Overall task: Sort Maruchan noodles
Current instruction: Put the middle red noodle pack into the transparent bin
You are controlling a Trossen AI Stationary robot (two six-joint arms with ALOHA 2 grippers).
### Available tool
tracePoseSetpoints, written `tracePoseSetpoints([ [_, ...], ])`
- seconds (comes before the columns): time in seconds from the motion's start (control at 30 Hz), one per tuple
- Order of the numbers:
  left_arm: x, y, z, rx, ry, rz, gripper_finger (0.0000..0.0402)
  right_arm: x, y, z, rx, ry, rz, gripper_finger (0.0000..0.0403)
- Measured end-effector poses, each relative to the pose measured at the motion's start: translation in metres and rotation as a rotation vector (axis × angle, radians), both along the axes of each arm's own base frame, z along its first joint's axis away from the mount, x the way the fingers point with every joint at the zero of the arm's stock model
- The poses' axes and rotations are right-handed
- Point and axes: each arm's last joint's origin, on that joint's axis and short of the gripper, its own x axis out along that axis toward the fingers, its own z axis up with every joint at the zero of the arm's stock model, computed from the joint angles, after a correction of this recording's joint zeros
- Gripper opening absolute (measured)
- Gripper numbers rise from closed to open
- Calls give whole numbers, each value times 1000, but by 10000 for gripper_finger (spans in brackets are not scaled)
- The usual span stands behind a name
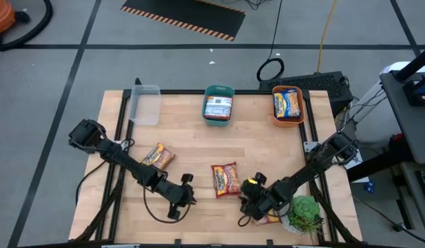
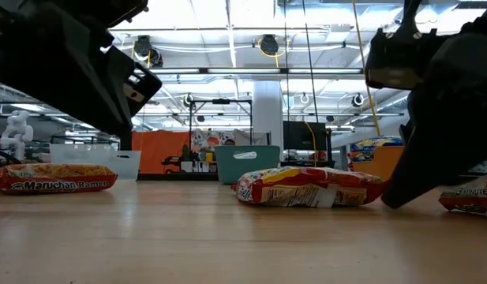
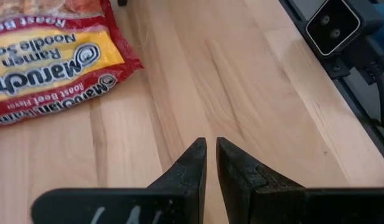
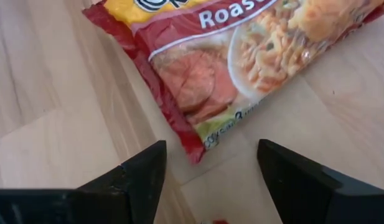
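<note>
Glossy red crinkled Maruchan packet (image 4: 241, 68), flat rectangle, pale wood-grain table (image 4: 48, 112)

I am showing two dark jointed arms trailing black cables; my right pincer (image 1: 251, 200) is wearing a yellow mark, my left pincer (image 1: 187, 200) tapering fingers.

Table (image 1: 198, 148), high view, clock face centred on table.

- 12: bin (image 1: 218, 105) at far edge, packet inside.
- 1: second bin (image 1: 288, 103), far right corner, packet inside.
- 11: third bin (image 1: 145, 103), far left.
- 9: packet (image 1: 157, 157) lying left of centre.
- 6: packet (image 1: 225, 179) near centre, toward near edge.
- 7: left gripper (image 1: 187, 195), just left of the centre packet, apart from it.
- 5: right gripper (image 1: 248, 200), just right of the centre packet; another packet (image 1: 269, 219) under the arm.
- 4–5: plant (image 1: 305, 212) at near right corner, beside that packet.
</note>
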Motion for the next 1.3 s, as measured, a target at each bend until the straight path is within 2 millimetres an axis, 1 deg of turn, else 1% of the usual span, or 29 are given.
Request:
tracePoseSetpoints([
  [0.17, 3, 5, 0, 35, -20, -20, 42, 4, -6, -1, -18, 5, 23, 224],
  [0.33, 7, 13, 0, 71, -35, -26, 42, 14, -15, -1, -37, 16, 93, 184],
  [0.47, 11, 21, 2, 99, -51, -24, 42, 23, -30, -1, -6, 65, 150, 131],
  [0.53, 14, 27, 3, 115, -62, -23, 42, 27, -39, -1, 6, 89, 185, 98],
  [0.67, 18, 38, 8, 153, -91, -24, 42, 34, -57, 5, 14, 106, 259, 25],
  [0.7, 19, 41, 8, 165, -92, -24, 42, 36, -61, 7, 3, 106, 280, 13],
  [0.73, 20, 44, 7, 177, -85, -23, 42, 37, -65, 9, -11, 102, 296, 8],
  [0.87, 25, 57, 8, 209, -96, -5, 42, 37, -81, 21, -81, 91, 327, 13],
  [0.93, 27, 65, 7, 225, -89, 18, 42, 39, -87, 31, -101, 57, 340, 8],
  [1.1, 32, 88, 7, 264, -84, 94, 42, 35, -98, 60, -167, -15, 364, 3],
  [1.3, 37, 117, 8, 275, -70, 182, 42, 25, -107, 95, -288, -113, 373, 2],
])
